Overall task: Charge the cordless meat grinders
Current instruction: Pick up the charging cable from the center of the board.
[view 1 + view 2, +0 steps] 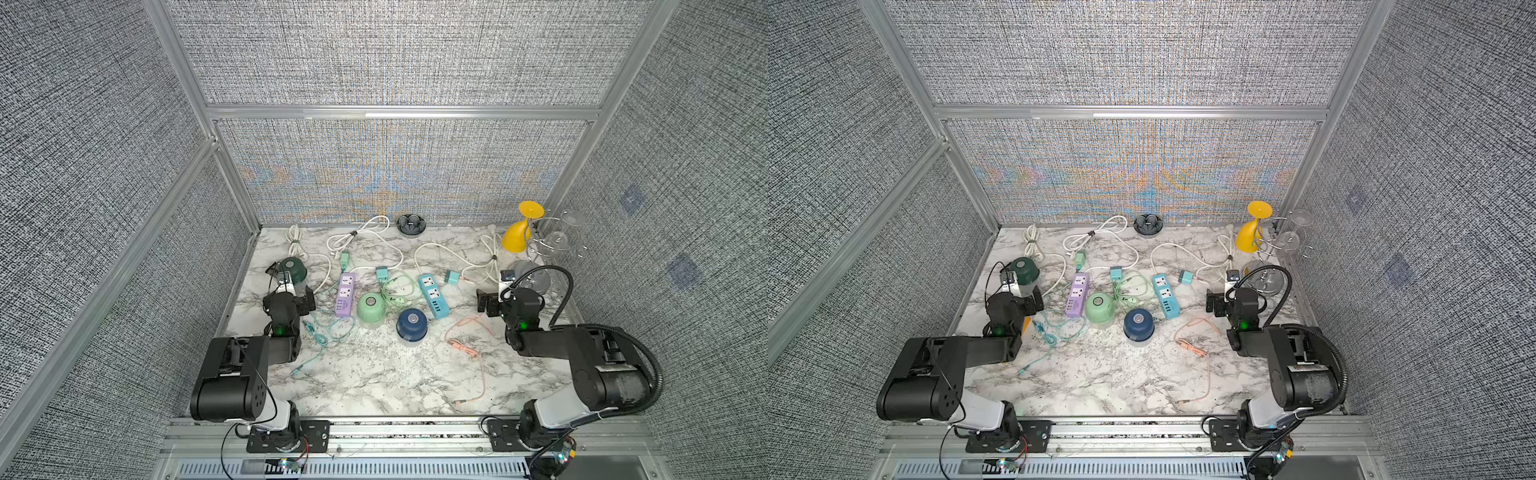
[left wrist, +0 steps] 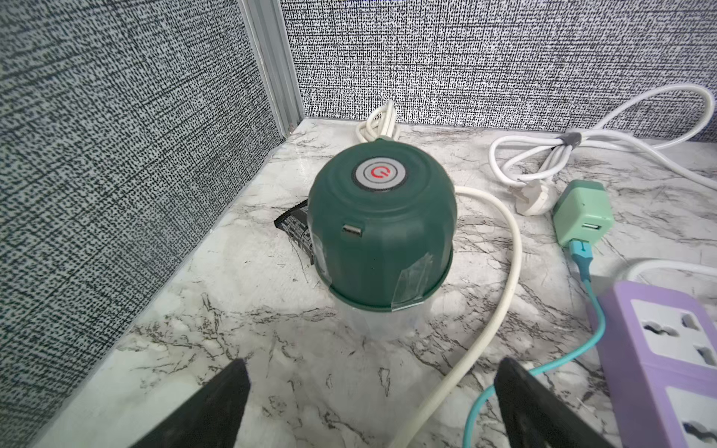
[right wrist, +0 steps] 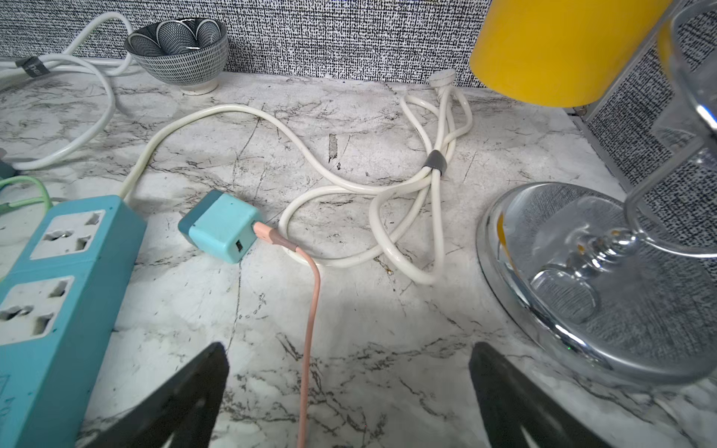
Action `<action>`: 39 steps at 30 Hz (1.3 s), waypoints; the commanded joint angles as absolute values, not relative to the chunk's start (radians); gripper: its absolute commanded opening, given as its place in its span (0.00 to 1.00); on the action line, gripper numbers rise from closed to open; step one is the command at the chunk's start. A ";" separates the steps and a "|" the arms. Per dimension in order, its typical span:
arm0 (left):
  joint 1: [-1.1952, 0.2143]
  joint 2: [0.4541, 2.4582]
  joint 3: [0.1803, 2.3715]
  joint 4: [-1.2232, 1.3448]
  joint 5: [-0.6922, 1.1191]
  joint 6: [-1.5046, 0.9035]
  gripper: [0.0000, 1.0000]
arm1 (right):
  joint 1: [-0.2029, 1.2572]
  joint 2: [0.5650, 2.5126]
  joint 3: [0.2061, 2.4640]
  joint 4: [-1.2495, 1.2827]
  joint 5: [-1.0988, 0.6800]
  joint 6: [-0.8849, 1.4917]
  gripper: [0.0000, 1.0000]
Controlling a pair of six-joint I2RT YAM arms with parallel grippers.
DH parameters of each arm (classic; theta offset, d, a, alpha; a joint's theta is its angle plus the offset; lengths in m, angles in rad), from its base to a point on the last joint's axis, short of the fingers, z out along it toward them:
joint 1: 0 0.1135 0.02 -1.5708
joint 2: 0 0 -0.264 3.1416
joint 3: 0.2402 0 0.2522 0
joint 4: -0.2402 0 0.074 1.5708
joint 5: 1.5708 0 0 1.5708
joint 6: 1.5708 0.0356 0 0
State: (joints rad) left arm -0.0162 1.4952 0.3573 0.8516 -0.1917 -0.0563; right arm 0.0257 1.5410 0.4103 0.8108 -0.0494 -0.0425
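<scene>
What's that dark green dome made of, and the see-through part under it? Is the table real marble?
The dark green grinder looks like moulded plastic, satin, with soft highlights. Its clear base is transparent: plastic or glass, hard to tell. The table shows a grey-veined marble pattern with mild gloss; stone or printed laminate cannot be told.

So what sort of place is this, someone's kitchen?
Likely a lab test booth, not a kitchen: grey fabric walls in aluminium framing, two robot arms bolted to a rail, a marble-look tabletop.

Glossy marble-look tabletop (image 2: 271,349); matte plastic dark green grinder (image 2: 382,232); stand (image 3: 582,310) seemingly chrome.
</scene>
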 commanded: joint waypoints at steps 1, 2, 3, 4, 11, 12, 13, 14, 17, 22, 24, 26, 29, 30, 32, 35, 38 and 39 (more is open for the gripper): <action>-0.015 1.493 0.358 0.873 -0.196 -0.054 0.99 | 0.026 1.534 0.405 0.828 -0.054 -0.043 0.99; -0.015 1.492 0.359 0.872 -0.196 -0.054 0.99 | 0.025 1.534 0.406 0.829 -0.054 -0.043 0.99; -0.015 1.493 0.357 0.873 -0.197 -0.054 0.99 | 0.025 1.535 0.406 0.828 -0.054 -0.043 0.99; -0.015 1.493 0.358 0.872 -0.196 -0.054 0.99 | 0.025 1.535 0.404 0.830 -0.054 -0.043 0.99; -0.015 1.493 0.356 0.874 -0.196 -0.054 0.99 | 0.025 1.535 0.404 0.830 -0.053 -0.040 0.99; -0.015 1.493 0.359 0.872 -0.196 -0.054 0.99 | 0.025 1.535 0.404 0.831 -0.052 -0.040 0.99; -0.015 1.493 0.359 0.873 -0.196 -0.054 0.99 | 0.025 1.535 0.404 0.830 -0.052 -0.040 0.99; -0.015 1.493 0.358 0.873 -0.196 -0.054 0.99 | 0.025 1.535 0.405 0.830 -0.052 -0.040 0.99; -0.014 1.493 0.358 0.873 -0.196 -0.054 0.99 | 0.024 1.535 0.405 0.830 -0.052 -0.038 0.99; -0.015 1.493 0.358 0.873 -0.197 -0.054 0.99 | 0.020 1.535 0.405 0.832 -0.060 -0.037 0.99; -0.015 1.493 0.357 0.871 -0.198 -0.054 0.99 | 0.020 1.535 0.405 0.831 -0.060 -0.036 0.99; -0.015 1.495 0.359 0.870 -0.196 -0.054 0.99 | 0.018 1.537 0.405 0.832 -0.061 -0.035 0.99; -0.015 1.494 0.356 0.875 -0.198 -0.054 0.99 | 0.015 1.533 0.402 0.835 -0.070 -0.034 0.99; -0.014 1.486 0.355 0.879 -0.194 -0.052 0.99 | 0.015 1.532 0.402 0.843 -0.056 -0.025 0.99; -0.015 1.455 0.360 0.860 -0.178 -0.040 0.99 | 0.015 1.458 0.421 0.753 -0.028 -0.018 0.99; -0.040 1.307 0.457 0.564 -0.220 -0.020 0.99 | 0.017 1.270 0.508 0.456 0.023 0.031 0.99; -0.044 1.204 0.639 0.191 -0.263 -0.141 0.99 | 0.017 1.132 0.656 0.079 0.122 0.184 0.99; -0.044 1.180 0.683 0.104 -0.264 -0.189 0.99 | 0.016 1.100 0.713 -0.057 0.171 0.256 0.99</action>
State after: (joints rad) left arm -0.0441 1.2289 0.6022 0.4641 -0.2207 -0.0841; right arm 0.0154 1.1599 0.6247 0.3504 0.0429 0.0799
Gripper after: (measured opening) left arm 0.994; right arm 0.993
